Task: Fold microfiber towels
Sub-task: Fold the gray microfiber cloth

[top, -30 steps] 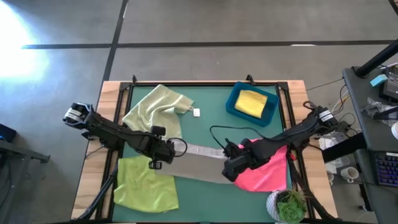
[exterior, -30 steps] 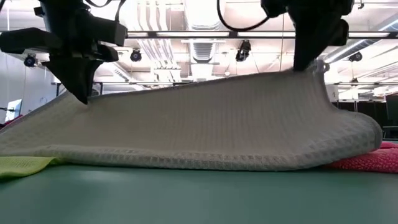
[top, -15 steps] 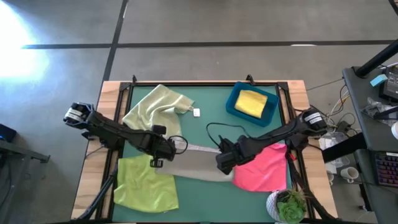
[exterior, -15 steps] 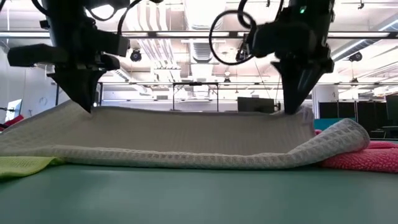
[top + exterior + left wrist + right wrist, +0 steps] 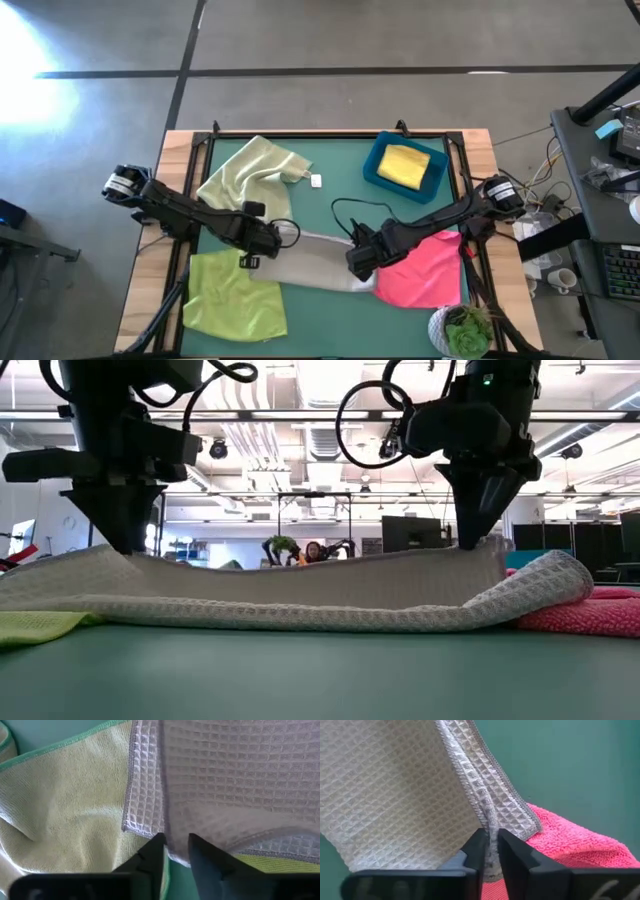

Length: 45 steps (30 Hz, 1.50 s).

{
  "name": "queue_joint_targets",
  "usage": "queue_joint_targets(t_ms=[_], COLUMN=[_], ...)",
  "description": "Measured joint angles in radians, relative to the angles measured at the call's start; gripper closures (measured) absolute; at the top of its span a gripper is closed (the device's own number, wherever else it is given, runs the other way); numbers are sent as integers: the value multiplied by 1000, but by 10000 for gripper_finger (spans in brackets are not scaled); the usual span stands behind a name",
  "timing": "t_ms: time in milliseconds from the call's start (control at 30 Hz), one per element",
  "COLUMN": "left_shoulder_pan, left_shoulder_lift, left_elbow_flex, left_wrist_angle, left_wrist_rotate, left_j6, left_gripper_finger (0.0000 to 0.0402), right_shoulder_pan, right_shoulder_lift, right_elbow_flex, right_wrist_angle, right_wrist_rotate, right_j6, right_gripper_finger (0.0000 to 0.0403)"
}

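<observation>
Two grippers I see pinching the light grey waffle-weave microfiber towel (image 5: 318,268): left gripper (image 5: 175,845) narrowly on its edge nearest the lime green cloth (image 5: 235,300), right gripper (image 5: 491,840) narrowly on its edge over the hot pink cloth (image 5: 430,275).

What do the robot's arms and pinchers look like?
Both arms are black and jointed, with pale silver-grey motor caps near their bases. A thin black cable loops off each wrist. The left gripper and right gripper each taper down to two dark, flat, pointed fingers.
</observation>
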Motion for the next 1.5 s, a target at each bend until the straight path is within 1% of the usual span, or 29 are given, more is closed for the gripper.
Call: queue_joint_targets(t_ms=[133, 233, 400, 467, 533, 633, 700, 933, 1033, 1133, 1200, 1300, 1500], left_shoulder_pan=[0, 4, 13, 13, 4, -10, -13, -17, -15, -13, -11, -10, 11], left_shoulder_lift=[0, 0, -2, -11, -30, -64, -79, -95, -86, -74, -65, -43, 9], left_elbow_flex=[2, 28, 84, 97, 97, 72, 52, -59, -121, -176, -210, -247, -283], left_wrist_angle=[-6, -86, -295, -319, -301, -205, -126, 228, 389, 511, 587, 665, 684], left_wrist_rotate=[0, -5, -13, -13, -13, -12, 10, 184, 188, 191, 215, 249, 250], left_j6=[0, 8, 7, -46, -98, -138, -139, -138, -138, -138, -138, -137, -137], left_gripper_finger=[278, 256, 246, 247, 247, 247, 247, 247, 247, 247, 247, 247, 247], right_shoulder_pan=[0, -2, -2, 2, 13, 30, 36, 48, 47, 46, 46, 45, 26], right_shoulder_lift=[-1, -4, -39, -56, -74, -84, -81, -74, -74, -74, -74, -74, -74], right_elbow_flex=[3, 39, 123, 143, 151, 151, 148, 145, 144, 144, 144, 144, 144], right_wrist_angle=[-22, -91, -242, -252, -236, -207, -209, -205, -205, -206, -206, -207, -207], right_wrist_rotate=[50, 76, 79, 82, 98, 108, 105, 104, 102, 102, 102, 102, 103], right_j6=[14, 6, 6, 6, 5, 5, 5, 5, -27, -47, -57, -75, -105], right_gripper_finger=[315, 289, 261, 257, 255, 255, 255, 255, 255, 255, 255, 255, 255])
